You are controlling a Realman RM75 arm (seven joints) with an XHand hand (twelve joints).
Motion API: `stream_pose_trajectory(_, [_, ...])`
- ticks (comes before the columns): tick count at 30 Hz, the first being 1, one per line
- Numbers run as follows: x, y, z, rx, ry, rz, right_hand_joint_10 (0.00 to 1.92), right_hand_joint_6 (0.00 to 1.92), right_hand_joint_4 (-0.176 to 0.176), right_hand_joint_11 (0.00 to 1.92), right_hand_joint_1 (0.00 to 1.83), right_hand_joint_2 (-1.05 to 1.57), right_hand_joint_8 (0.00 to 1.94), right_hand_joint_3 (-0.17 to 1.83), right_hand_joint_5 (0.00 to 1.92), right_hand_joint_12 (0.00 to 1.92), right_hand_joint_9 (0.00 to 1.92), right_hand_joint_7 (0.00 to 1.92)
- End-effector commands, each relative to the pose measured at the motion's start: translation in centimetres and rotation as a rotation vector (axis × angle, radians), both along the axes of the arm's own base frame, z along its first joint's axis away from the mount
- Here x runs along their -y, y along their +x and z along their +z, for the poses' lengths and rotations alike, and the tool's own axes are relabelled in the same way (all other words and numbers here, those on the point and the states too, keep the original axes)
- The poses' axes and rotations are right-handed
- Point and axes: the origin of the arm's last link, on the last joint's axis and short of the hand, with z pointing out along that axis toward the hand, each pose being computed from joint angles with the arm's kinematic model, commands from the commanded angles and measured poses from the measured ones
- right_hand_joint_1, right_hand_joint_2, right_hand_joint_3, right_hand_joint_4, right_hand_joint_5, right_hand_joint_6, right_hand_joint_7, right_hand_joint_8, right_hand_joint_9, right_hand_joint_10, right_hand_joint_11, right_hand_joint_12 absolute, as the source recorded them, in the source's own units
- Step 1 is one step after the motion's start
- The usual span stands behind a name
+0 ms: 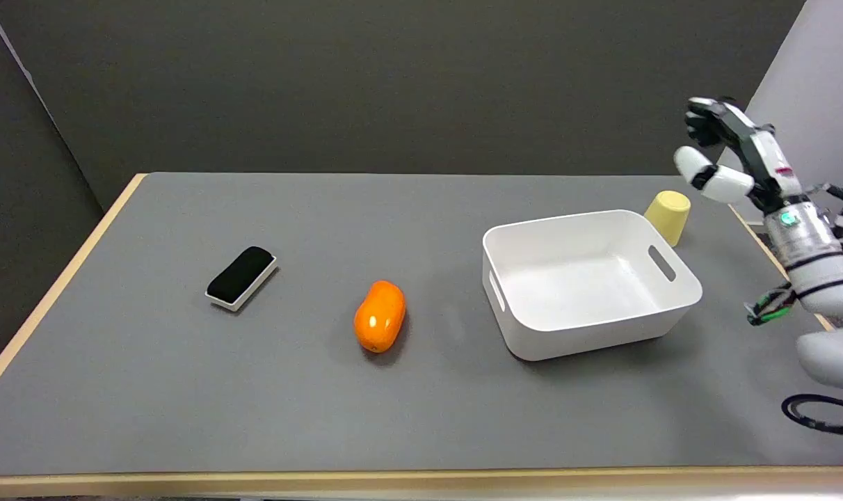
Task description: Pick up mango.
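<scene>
My right hand (724,149) hangs empty, fingers apart, at the far right above the cup (668,216). The mango (379,316) lies mid-table, left of the bin (588,334). I'd cross over the bin and grip across its narrow width.

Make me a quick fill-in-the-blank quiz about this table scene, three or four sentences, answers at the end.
1. The mango lies between the eraser and the white ____.
2. The yellow cup stands ____ down behind the bin.
3. The right hand holds ____, raised above the table's right edge.
4. The bin contains ____.

Answers: bin; upside; nothing; nothing
</scene>
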Motion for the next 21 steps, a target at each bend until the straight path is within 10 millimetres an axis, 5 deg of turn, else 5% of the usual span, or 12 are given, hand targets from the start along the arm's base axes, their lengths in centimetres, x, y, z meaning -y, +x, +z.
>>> stream_pose_trajectory(1, [5.3,10.8,-16.6,-0.664,0.318,0.104,0.80,0.46,0.024,0.13,0.65,0.65,0.38,0.91,0.25,1.28,0.27,0.38])
stream_pose_trajectory(5, [6.0,11.6,-21.1,-0.774,0.390,0.099,0.69,0.42,0.040,0.11,0.61,0.62,0.35,0.99,0.16,1.18,0.19,0.26])
stream_pose_trajectory(10, [6.7,11.6,-26.7,-0.937,0.416,0.070,0.40,0.10,0.036,0.01,0.64,0.58,0.09,0.96,0.01,0.99,0.01,0.02])
stream_pose_trajectory(15, [6.6,11.9,-31.6,-1.129,0.417,0.073,0.12,0.00,0.024,0.00,0.71,0.57,0.00,0.92,0.00,0.82,0.00,0.00])
stream_pose_trajectory(21, [6.8,11.3,-36.5,-1.245,0.463,0.050,0.03,0.00,0.025,0.00,0.73,0.54,0.00,0.89,0.00,0.79,0.00,0.00])
